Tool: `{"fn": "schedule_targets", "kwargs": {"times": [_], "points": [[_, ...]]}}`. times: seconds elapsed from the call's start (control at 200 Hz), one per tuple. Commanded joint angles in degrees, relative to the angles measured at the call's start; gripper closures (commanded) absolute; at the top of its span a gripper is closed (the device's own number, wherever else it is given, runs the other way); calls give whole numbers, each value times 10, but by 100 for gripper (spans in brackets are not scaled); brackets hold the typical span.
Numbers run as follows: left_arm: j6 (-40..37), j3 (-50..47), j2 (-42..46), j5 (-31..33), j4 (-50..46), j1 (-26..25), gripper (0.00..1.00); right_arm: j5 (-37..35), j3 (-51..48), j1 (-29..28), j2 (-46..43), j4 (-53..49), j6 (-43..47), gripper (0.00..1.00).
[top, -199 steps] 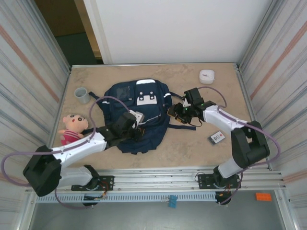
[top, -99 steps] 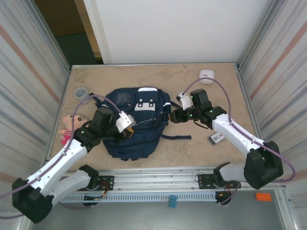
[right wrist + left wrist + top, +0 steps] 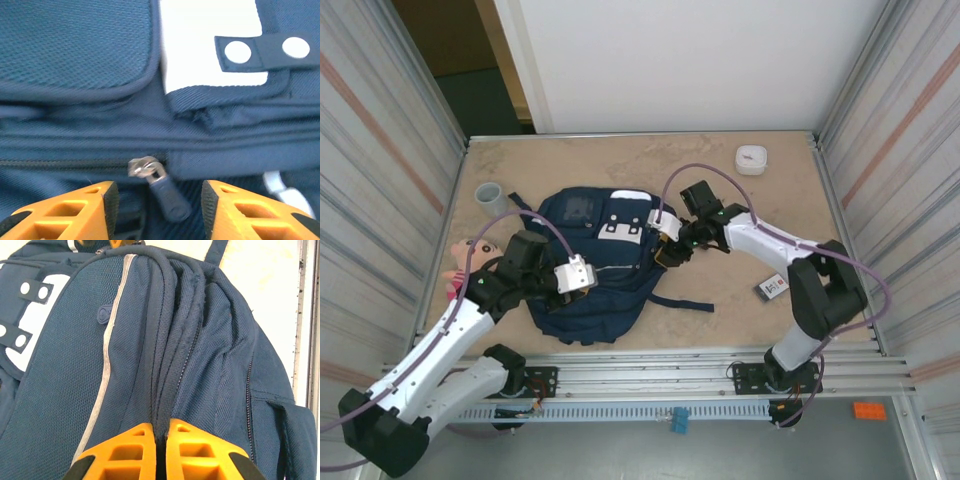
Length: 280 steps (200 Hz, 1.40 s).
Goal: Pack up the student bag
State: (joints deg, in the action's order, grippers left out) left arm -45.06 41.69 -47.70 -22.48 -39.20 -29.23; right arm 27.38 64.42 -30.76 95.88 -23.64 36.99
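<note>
A: Background, quick?
B: Plain white back wall [image 3: 690, 65], ribbed metal side panels left [image 3: 380, 150] and right [image 3: 900, 130], faint reddish stripe on each.
A: Surface?
B: Mottled beige desk [image 3: 600, 160], metal rail [image 3: 650, 385] along near edge. Dark opening [image 3: 470, 90] top left. Even light.

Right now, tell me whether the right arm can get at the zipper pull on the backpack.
Probably yes. The right gripper hangs open close over the backpack, and the zipper pull lies just ahead in the gap between its fingers, with nothing in the way.
</note>
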Motion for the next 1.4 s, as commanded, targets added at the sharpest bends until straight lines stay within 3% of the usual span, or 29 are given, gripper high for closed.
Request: {"fn": "schedule_targets", "kwargs": {"times": [0.0, 0.09, 0.205, 0.316, 0.636, 0.682, 0.732, 0.757, 0.822, 0.882, 1.037, 1.173, 1.268, 1.398], "points": [[-27, 3, 20, -31, 8, 1, 100, 17, 36, -2, 39, -15, 60, 55], [-29, 1, 21, -21, 8, 2, 100, 11, 49, -1, 59, -36, 78, 63], [-27, -2, 24, -17, 10, 2, 100, -5, 45, 12, 49, -31, 79, 87], [-25, -4, 23, -23, 9, 2, 100, 4, 48, 38, 35, -28, 68, 100], [23, -6, 22, -71, 16, 2, 99, -74, 58, 71, 36, -24, 45, 100], [48, -8, 20, -75, 37, 1, 95, -70, 56, 74, 29, -25, 42, 100], [83, -11, 19, -79, 62, 2, 81, -63, 52, 78, 15, -25, 32, 100], [101, -9, 20, -80, 80, 2, 72, -59, 50, 80, 7, -26, 26, 95], [148, -10, 26, -76, 120, 2, 52, -47, 47, 88, -21, -32, 2, 65], [169, -7, 32, -84, 137, 2, 43, -37, 42, 96, -54, -37, -30, 55], [245, 16, 31, -80, 150, 2, 27, -6, 21, 94, -147, -52, -144, 47], [442, 23, 6, 12, 208, 1, 21, 12, -28, 53, -213, -16, -330, 42], [519, 35, -20, 40, 202, 1, 18, -49, -78, -10, -250, 25, -420, 40], [545, 46, -43, 63, 176, 1, 15, -102, -105, -71, -264, 42, -547, 38]]}}
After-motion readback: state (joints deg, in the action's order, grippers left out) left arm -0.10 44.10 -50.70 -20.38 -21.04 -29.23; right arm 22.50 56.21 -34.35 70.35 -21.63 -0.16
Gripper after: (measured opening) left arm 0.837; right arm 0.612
